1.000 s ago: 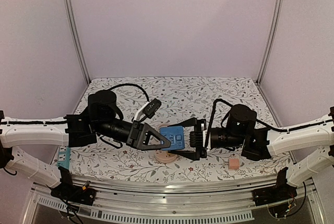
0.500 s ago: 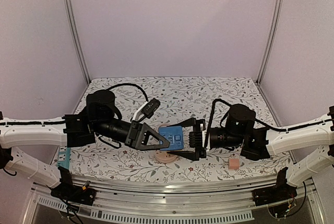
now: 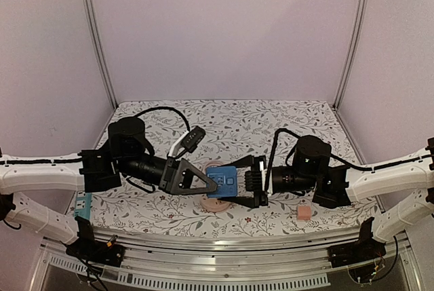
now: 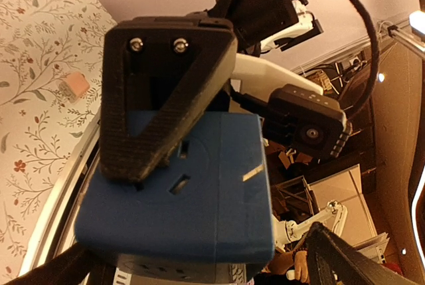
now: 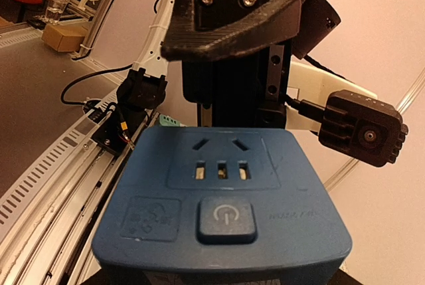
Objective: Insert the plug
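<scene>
A power symbol is seen on the button [image 5: 226, 221] of the blue socket block [image 3: 222, 178]. Faint raised lettering [image 5: 287, 217] beside it cannot be read, and the small icon panel [image 5: 154, 218] on the button's other side is equally unclear. The block is held off the table at the tips of the right pincer [image 3: 237, 181], which is closed partway onto its two sides. The block's socket face is turned upward. The button end is set nearest the right pincer, and the row of three slots [image 5: 221, 171] and the angled outlet holes [image 5: 220, 145] lie farther out, so the block's axis runs from one pincer towards the other. The left pincer [image 3: 213, 187] is met at the outlet end, with its jaws spread wide, one above the other, and nothing gripped. Its upper finger [image 5: 232, 16] is hung over the outlet end of the face (whether it touches cannot be told), so part of that face is hidden from above. A peach disc [image 3: 215, 205] is lying on the floral table cover [image 3: 271, 128] just below the right pincer's tips, partly covered by the block. A pink cube [image 3: 304, 211] is set well to the right of those tips, beside the right wrist. A teal item [image 3: 83, 204] is found far to the left of the left pincer.
</scene>
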Available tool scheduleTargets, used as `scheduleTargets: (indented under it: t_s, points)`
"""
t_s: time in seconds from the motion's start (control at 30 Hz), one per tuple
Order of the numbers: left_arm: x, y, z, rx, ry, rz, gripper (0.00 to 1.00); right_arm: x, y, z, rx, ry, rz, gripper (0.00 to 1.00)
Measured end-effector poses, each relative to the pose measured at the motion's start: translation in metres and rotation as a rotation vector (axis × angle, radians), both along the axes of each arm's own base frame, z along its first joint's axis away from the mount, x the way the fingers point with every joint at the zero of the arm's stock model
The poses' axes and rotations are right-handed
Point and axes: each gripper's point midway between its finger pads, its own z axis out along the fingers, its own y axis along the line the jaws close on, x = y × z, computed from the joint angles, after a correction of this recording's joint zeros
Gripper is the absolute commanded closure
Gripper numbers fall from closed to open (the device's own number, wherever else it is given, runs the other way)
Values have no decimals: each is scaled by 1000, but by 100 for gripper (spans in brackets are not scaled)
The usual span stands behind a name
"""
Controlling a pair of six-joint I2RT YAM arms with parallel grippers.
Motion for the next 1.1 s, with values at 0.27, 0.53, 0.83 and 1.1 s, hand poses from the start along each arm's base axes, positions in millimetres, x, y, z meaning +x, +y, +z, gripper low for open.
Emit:
scheduleTargets:
  t_s: [0.27,0.53,0.83,1.1]
  points:
    - [14,15,-2,69,-95,90,0,5,-4,-9,-54,119,-48,100]
    - [41,53,7,195,-350,284,0,11,-13,-10,-78,369,-118,100]
    - [53,71,28,189,-575,358,1,-2,-4,-24,-189,820,-80,100]
    - [53,42,33,206,-618,234,3,-31,-7,-36,-315,1003,18,100]
